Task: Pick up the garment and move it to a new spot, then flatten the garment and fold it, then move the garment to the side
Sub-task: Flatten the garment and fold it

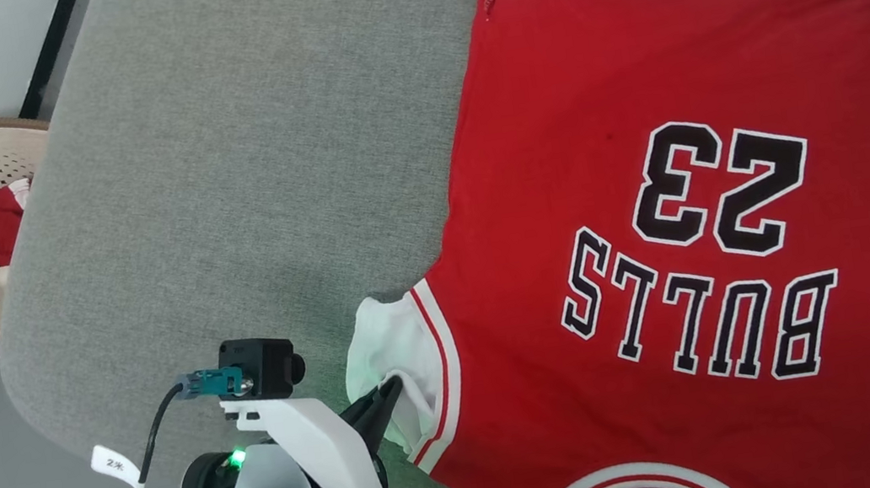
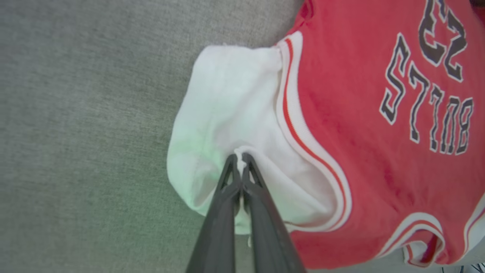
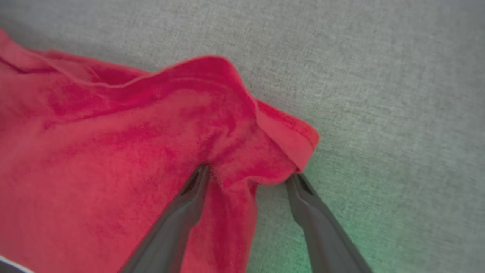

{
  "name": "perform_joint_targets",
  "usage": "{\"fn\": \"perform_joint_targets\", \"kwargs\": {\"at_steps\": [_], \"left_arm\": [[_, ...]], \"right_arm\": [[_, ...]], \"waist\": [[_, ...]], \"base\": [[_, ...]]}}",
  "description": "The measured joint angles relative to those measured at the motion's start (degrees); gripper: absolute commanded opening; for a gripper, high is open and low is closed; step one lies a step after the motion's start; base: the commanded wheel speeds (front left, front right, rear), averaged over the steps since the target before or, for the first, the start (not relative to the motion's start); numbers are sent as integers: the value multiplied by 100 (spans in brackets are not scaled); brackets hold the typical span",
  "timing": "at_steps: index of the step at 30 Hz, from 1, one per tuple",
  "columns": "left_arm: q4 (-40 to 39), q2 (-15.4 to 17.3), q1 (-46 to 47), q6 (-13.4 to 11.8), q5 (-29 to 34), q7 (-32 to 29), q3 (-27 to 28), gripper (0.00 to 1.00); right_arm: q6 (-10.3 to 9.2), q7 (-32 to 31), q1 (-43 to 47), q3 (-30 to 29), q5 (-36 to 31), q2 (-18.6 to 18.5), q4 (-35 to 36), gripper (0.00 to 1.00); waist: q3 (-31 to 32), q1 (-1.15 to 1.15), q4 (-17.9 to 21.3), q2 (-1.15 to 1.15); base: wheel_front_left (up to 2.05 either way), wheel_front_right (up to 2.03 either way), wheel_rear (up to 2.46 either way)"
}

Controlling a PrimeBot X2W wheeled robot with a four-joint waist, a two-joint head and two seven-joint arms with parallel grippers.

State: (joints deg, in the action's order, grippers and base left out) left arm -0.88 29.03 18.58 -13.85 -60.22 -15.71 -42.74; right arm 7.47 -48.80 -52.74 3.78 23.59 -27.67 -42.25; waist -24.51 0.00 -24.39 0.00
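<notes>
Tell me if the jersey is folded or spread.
Spread: the jersey lies open on the grey surface, lettering fully showing, white sleeve out.

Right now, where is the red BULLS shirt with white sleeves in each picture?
Head view: the red jersey shirt with white sleeves covers the right half, lettering upside down.
Left wrist view: shirt at right; its white sleeve mid-picture, pinched in the shut left jaws.
Right wrist view: shirt at left and centre; a bunched red corner lies between the open right jaws.
Shared landmark: the grey woven cloth surface beneath it.
</notes>
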Motion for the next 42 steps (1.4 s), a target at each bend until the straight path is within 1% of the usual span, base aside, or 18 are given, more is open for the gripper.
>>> {"fn": "perform_joint_targets", "kwargs": {"at_steps": [1,7,11,17,21,26,30,33,35,37,39,42], "left_arm": [[24,-5,0,25,-21,1,-2,0],[138,12,-5,49,-48,36,30,0],[171,111,-10,40,-55,60,102,0],[181,332,-29,11,-66,64,212,0],[148,479,-73,-38,-79,58,292,0],[80,643,-127,-109,-92,10,358,0],[31,742,-158,-164,-93,0,390,0],[0,764,-169,-181,-101,-18,397,0],[-8,761,-168,-180,-102,-24,393,0],[-5,751,-163,-180,-101,-49,387,0],[4,734,-140,-178,-101,-49,381,0],[37,706,-125,-165,-101,-42,380,0]], "right_arm": [[0,-35,-14,123,3,-44,-33,0],[3,104,23,515,312,-175,-77,0],[3,152,204,940,773,-309,291,0],[3,265,794,1470,1435,-624,1222,0],[3,238,1365,1649,1823,-851,2001,0],[3,2,2278,1564,2267,-1077,3036,0],[3,-278,3167,1230,2465,-1170,3835,0],[3,-464,3905,879,2483,-1143,4344,0],[3,-558,4378,613,2407,-1037,4585,0],[2,-624,4802,357,2352,-805,4731,0],[3,-606,5115,221,2183,-533,4795,0],[4,-413,5249,100,1760,-219,4696,0]], "waist": [[11,0,-10,0],[97,0,60,0],[179,0,241,0],[352,0,638,0],[481,0,951,0],[639,0,1327,0],[750,0,1580,0],[799,0,1716,0],[811,0,1762,0],[806,0,1762,0],[793,0,1752,0],[773,0,1743,0]], "base": [[0,0,0],[0,0,0],[0,0,0],[0,0,0],[0,0,0],[0,0,0],[0,0,0],[0,0,0],[0,0,0],[0,0,0],[0,0,0],[0,0,0]]}}
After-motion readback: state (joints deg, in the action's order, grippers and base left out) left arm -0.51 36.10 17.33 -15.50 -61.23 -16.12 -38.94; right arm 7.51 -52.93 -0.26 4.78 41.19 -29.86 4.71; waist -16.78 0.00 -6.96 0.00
